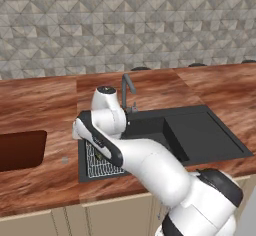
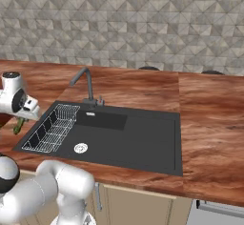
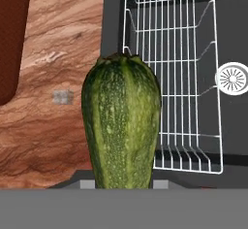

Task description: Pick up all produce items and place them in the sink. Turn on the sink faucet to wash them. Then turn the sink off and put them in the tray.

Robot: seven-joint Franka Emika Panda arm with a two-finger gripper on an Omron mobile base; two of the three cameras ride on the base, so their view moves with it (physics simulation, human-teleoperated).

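In my hand, speckled green-skinned zucchini (image 3: pixel 121 121); white wire rack (image 3: pixel 169 77); matt black sink (image 2: pixel 143 138); grained reddish wood bench (image 1: pixel 40 95); dark metal faucet (image 2: pixel 83 83).

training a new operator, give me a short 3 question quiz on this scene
1. True or false: the cucumber lies in the tray.
2. What does the hand hold: A a cup, B the cucumber, C nothing?
3. What white thing sits inside the sink?

Key
1. False: the hand holds it over the sink's edge.
2. B.
3. The wire rack, beside the drain.
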